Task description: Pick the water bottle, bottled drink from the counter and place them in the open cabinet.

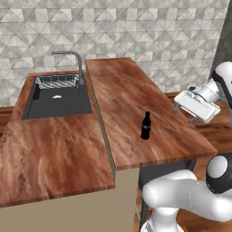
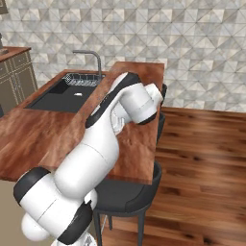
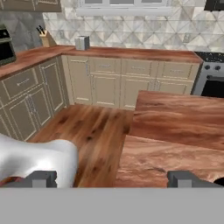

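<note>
The bottled drink (image 1: pixel 145 126), a slim black bottle, stands upright on the reddish-brown counter (image 1: pixel 131 95) near its front right part. My gripper (image 1: pixel 183 113) hovers to the right of it, over the counter's right edge and apart from the bottle. In the hand view the gripper (image 3: pixel 113 179) is open, its two dark fingertips (image 3: pixel 40 179) wide apart with nothing between them, looking across the counter (image 3: pixel 175 144) toward the far kitchen wall. The water bottle and the open cabinet are out of view. In the right base view my own arm hides the bottled drink.
A black sink (image 1: pixel 56 97) with a grey faucet (image 1: pixel 74 59) sits in the counter's left part. A dark stool (image 2: pixel 129 192) stands under the counter's right side. Beige base cabinets (image 3: pixel 105 83), a knife block (image 3: pixel 46 39) and a stove (image 3: pixel 212 83) line the far wall.
</note>
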You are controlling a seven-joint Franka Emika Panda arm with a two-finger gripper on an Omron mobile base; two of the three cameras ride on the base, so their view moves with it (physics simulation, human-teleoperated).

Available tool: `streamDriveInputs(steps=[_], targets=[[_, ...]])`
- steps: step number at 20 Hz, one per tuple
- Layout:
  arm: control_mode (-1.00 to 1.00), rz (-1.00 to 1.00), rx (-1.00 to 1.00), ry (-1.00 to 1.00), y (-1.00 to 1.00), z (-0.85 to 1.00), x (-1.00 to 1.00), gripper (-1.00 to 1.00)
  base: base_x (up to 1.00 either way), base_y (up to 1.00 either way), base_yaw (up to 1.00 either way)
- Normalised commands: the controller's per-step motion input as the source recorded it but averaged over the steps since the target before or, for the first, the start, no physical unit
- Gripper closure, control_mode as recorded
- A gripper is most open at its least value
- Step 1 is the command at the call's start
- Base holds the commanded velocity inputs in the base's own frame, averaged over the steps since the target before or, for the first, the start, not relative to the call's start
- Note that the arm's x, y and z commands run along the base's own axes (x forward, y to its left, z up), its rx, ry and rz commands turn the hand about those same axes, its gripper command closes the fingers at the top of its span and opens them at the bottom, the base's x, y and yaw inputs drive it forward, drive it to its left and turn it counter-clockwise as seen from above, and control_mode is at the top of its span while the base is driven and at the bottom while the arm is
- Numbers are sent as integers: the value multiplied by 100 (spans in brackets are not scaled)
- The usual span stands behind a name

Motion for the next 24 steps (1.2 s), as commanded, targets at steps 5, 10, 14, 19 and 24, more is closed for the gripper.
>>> streamDriveInputs(steps=[5,10,14,19,24], targets=[[-100,-11,9,-3,11,-19,40,-100,0,0,0],[-100,-7,2,-4,10,-15,36,-100,0,0,0],[-100,0,0,-6,8,-11,35,-100,0,0,0],[-100,0,0,-1,0,-9,33,-100,0,0,0],[-100,1,0,0,0,-14,30,-100,0,0,0]])
